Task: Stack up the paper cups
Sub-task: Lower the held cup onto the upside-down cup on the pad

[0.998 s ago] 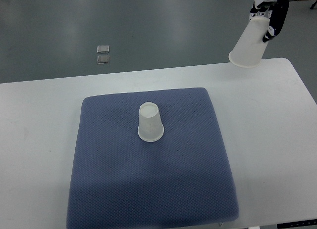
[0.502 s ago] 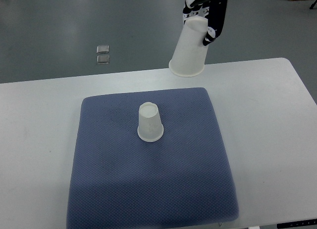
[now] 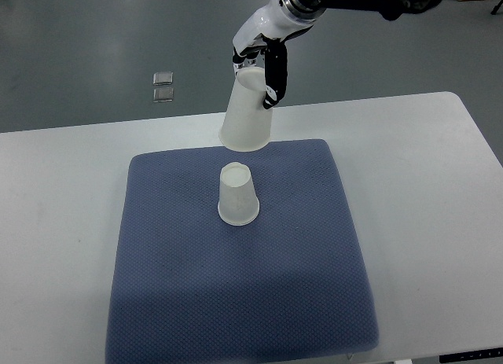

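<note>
Top view: the right hand (image 3: 263, 61), its arm reaching in from the upper right, grips an upturned paper cup (image 3: 247, 112) by its closed end, holding it mouth down in the air. The held cup hangs just beyond a second inverted cup (image 3: 237, 194), which stands on a blue mat (image 3: 244, 293). The two cups do not touch. The mat lies on a white table (image 3: 424, 191). Beyond the table is grey floor, with a small metal floor fitting (image 3: 163, 86) set into it.
</note>
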`<state>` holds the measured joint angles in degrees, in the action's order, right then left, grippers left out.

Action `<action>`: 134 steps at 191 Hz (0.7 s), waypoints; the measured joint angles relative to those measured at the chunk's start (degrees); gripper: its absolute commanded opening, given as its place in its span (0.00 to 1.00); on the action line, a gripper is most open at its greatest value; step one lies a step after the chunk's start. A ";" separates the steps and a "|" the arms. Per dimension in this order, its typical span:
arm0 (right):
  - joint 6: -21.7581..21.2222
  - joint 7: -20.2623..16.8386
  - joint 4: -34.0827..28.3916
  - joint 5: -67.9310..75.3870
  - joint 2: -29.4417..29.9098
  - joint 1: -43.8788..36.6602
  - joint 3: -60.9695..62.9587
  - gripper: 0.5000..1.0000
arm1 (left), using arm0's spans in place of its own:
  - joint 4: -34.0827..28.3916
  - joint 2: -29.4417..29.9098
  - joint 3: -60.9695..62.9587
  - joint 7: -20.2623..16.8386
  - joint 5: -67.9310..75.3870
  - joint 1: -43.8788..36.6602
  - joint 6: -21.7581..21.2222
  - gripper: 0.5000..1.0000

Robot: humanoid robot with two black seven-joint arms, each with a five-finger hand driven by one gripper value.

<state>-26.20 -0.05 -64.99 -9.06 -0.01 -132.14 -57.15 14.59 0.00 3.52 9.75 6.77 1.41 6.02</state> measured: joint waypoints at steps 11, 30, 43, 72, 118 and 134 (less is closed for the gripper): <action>1.00 -0.04 0.07 0.00 0.01 0.77 0.00 0.27 | -0.06 0.00 0.00 0.01 0.00 0.00 0.00 1.00; 2.70 -0.38 0.10 0.78 0.01 2.10 0.01 0.27 | -0.32 0.00 0.00 0.01 0.00 0.00 0.00 1.00; 3.37 -0.69 0.11 2.89 0.01 2.65 0.03 0.28 | -0.43 0.00 -0.06 0.01 0.00 0.00 0.00 1.00; 4.33 -1.11 0.12 5.91 0.01 3.52 0.03 0.28 | -0.45 0.00 -0.08 0.01 0.00 0.00 0.00 1.00; 4.50 -1.26 -1.59 6.28 0.01 4.95 0.03 0.31 | -0.44 0.00 -0.07 0.01 -0.03 0.00 0.00 1.00; 4.55 -1.27 -2.18 6.30 0.01 5.28 0.03 0.32 | -0.44 0.00 -0.15 0.01 -0.03 0.00 0.00 1.00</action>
<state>-21.66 -1.32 -67.16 -2.76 0.00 -126.85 -57.12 14.15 0.00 3.37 9.76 6.74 1.41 6.02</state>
